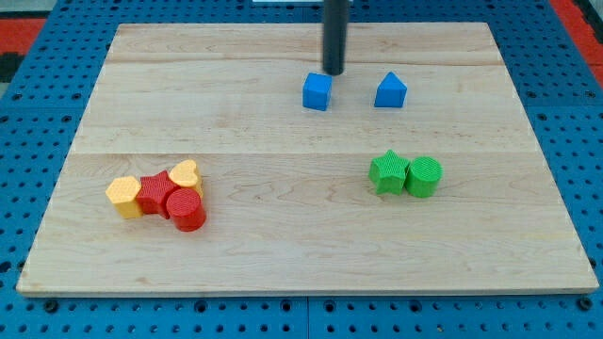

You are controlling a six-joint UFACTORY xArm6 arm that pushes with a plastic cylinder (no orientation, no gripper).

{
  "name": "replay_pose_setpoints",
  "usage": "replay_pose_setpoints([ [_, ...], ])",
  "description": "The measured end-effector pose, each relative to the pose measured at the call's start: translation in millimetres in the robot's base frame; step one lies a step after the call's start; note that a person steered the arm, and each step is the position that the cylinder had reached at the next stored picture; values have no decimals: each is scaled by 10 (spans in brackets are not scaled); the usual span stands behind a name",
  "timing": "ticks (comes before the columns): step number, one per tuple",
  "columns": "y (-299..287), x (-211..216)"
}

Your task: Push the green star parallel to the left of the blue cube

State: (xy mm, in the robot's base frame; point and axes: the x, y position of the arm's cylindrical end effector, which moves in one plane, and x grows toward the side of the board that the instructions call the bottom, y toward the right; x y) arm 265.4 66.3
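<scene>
The green star (387,172) lies at the view's right of centre, touching a green cylinder (424,176) on its right. The blue cube (317,91) sits near the view's top centre. My tip (334,72) is just above and slightly right of the blue cube, close to its top right corner, far from the green star.
A blue triangular block (390,90) sits right of the blue cube. A cluster at the view's lower left holds a yellow hexagon (123,196), a red block (156,192), a yellow heart (185,174) and a red cylinder (188,211). The wooden board (301,245) has edges all round.
</scene>
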Motion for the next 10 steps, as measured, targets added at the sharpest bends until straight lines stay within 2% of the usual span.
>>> replay_pose_setpoints([
  [1,902,-297],
  [2,1748,394],
  [3,2065,1349],
  [4,2115,1999],
  [6,98,2296],
  [9,-1283,2111],
  [10,-1307,1738],
])
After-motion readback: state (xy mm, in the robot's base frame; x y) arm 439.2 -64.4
